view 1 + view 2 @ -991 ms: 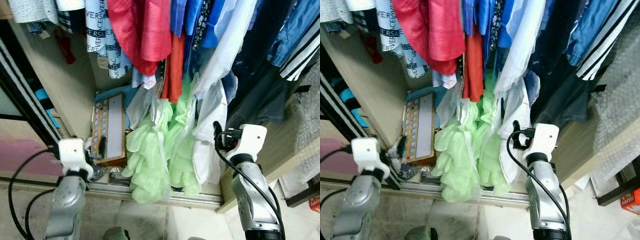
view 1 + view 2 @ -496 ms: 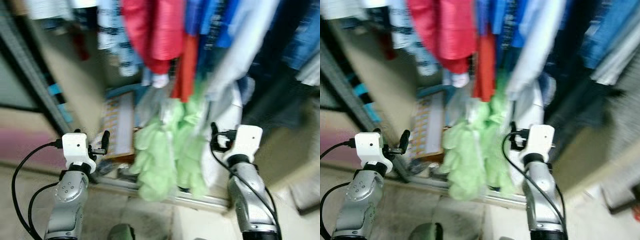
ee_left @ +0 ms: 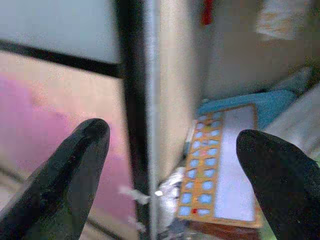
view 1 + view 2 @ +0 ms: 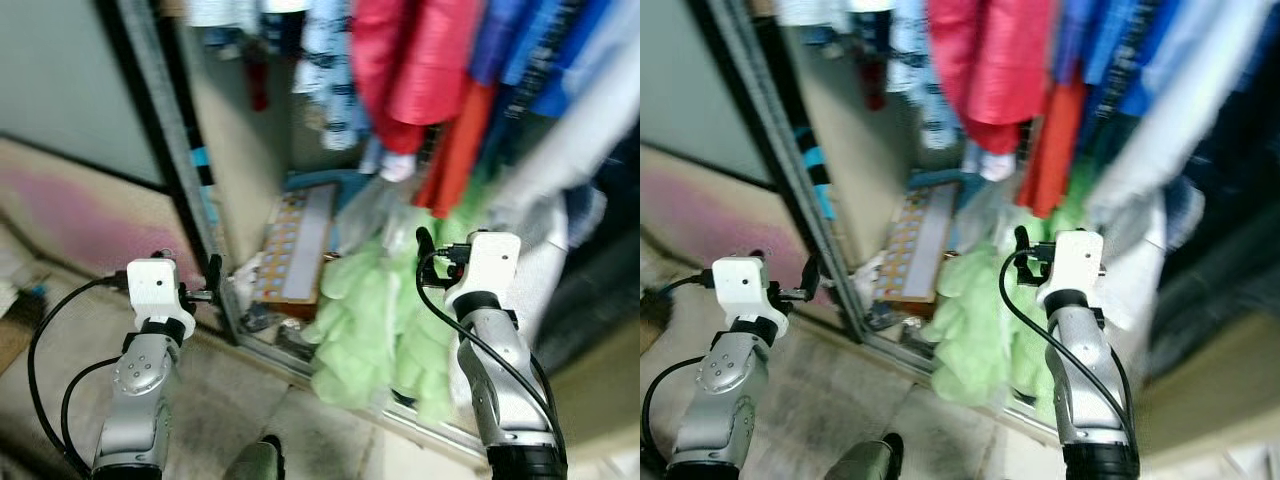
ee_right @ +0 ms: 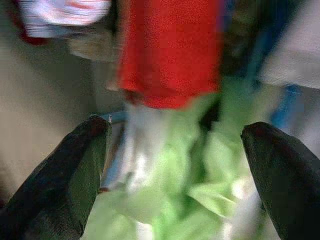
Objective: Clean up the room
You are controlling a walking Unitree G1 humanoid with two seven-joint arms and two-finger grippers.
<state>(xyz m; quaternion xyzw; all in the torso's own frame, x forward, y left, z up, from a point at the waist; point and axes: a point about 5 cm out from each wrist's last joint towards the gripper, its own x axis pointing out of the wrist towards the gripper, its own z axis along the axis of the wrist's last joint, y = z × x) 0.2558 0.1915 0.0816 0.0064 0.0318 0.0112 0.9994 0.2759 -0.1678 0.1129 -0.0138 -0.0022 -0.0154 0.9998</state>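
Note:
An open wardrobe holds hanging clothes: a red garment (image 4: pixel 415 60), blue ones (image 4: pixel 520 50) and a pale green garment (image 4: pixel 365 320) that droops to the wardrobe floor. A board with rows of coloured dots (image 4: pixel 295 245) lies on that floor. My left gripper (image 3: pixel 175 140) is open and empty, raised in front of the black sliding-door frame (image 4: pixel 165 140). My right gripper (image 5: pixel 175 142) is open and empty too, held just before the green garment. The views are blurred.
A sliding door panel (image 4: pixel 60 90) with a pinkish lower part stands at the left. The metal door track (image 4: pixel 300 360) runs along the wardrobe's bottom edge. Small clutter (image 4: pixel 255 310) lies beside the board. Tiled floor (image 4: pixel 230 410) stretches in front.
The camera has swung to the left, so the wardrobe has slid right in the picture and the door panel has come in. Both arms keep their raised pose.

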